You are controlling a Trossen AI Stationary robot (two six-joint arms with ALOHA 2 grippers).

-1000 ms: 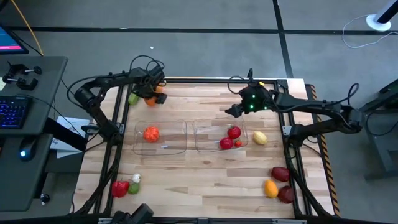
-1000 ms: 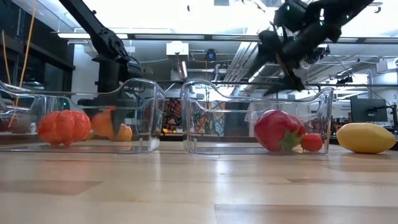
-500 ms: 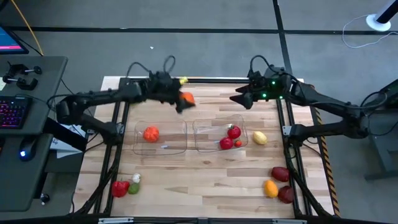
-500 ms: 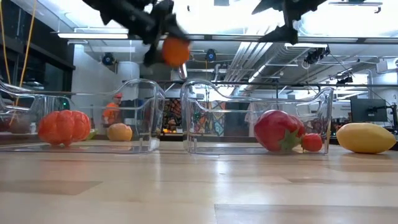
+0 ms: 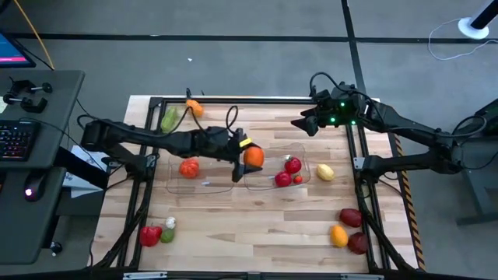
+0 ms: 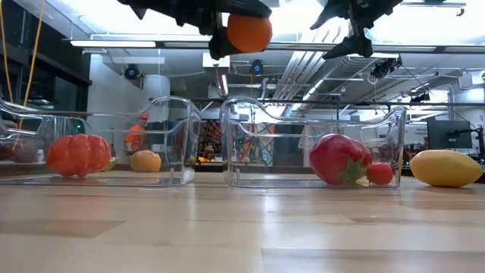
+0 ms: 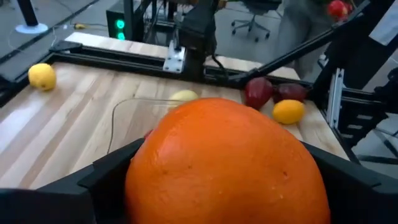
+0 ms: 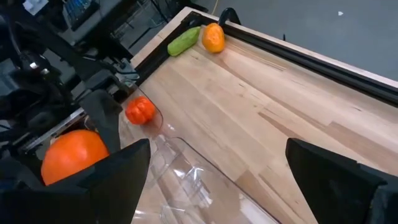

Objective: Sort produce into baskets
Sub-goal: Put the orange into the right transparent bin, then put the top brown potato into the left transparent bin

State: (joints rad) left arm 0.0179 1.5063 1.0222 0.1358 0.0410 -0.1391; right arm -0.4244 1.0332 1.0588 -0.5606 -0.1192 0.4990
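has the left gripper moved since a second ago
Yes. The left gripper, with the orange fruit between its jaws, has swung from the table's far left corner to above the near edge of the right basket.

Two dark jointed arms, black cables looped; green LED on right arm (image 5: 336, 120) wrist.

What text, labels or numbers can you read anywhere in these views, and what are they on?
None can be read.
The monitor at the table's left edge shows only coloured bands, too small to read.
The keyboard key legends are too small to read.
The orange in the left gripper, the right gripper and both baskets carry no visible markings.
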